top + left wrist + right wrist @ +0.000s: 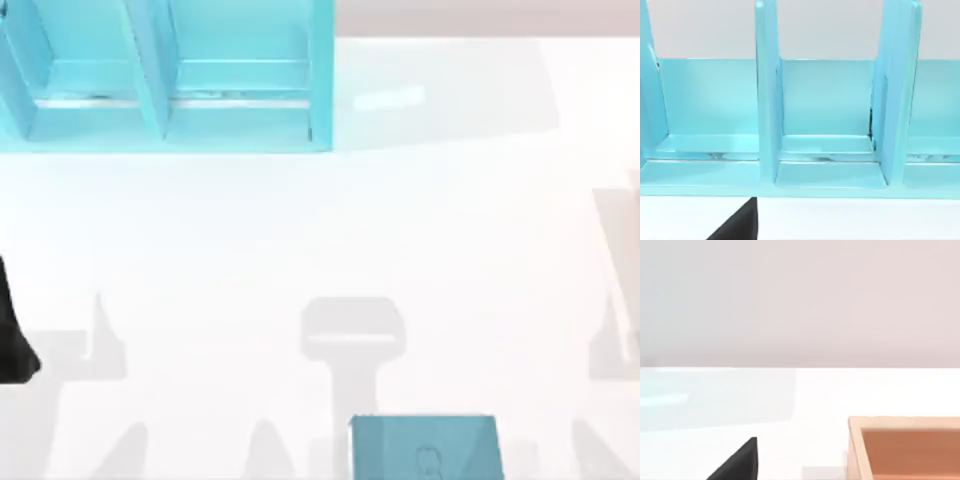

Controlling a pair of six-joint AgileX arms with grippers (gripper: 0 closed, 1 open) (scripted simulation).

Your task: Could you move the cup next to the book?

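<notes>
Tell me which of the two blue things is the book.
The small darker teal book at the table's near edge, with a faint cover emblem; the big light turquoise shelf unit has dividers.

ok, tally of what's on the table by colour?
Teal-blue: 2 (book, shelf unit)
Orange-brown: 1 (open box)
Total: 3

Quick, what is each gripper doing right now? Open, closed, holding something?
Left gripper: a dark part shows facing the turquoise shelf unit; open or closed cannot be told.
Right gripper: a dark part shows over the table; cannot be told.
</notes>
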